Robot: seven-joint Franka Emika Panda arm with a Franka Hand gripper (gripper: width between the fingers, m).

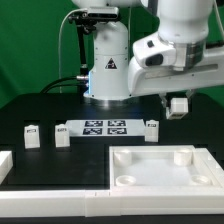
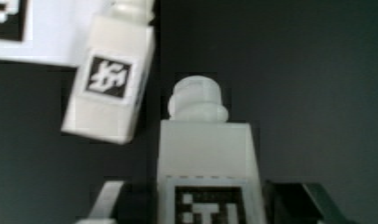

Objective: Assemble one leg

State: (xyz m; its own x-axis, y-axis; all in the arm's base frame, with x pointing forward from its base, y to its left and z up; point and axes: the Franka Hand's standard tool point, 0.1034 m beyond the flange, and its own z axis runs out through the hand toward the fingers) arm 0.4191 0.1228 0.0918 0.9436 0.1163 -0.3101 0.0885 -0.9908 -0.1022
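Observation:
My gripper (image 1: 177, 104) is shut on one leg (image 1: 178, 106), a small white block with a marker tag, and holds it in the air over the table at the exterior view's right. In the wrist view the held leg (image 2: 204, 150) sits between the two fingers (image 2: 111, 200), its rounded peg end pointing away and its tag facing the camera. A second leg (image 2: 111, 85) lies on the black table below, next to the marker board (image 2: 22, 30). In the exterior view that leg (image 1: 152, 128) lies at the board's right end. Two more legs (image 1: 31, 133) (image 1: 62, 135) lie left of the board.
The marker board (image 1: 103, 127) lies in the middle of the table. The large white square slab with corner sockets (image 1: 160, 150) lies at the front right. A white L-shaped wall (image 1: 6, 165) runs along the front left. The robot's base (image 1: 108, 70) stands behind.

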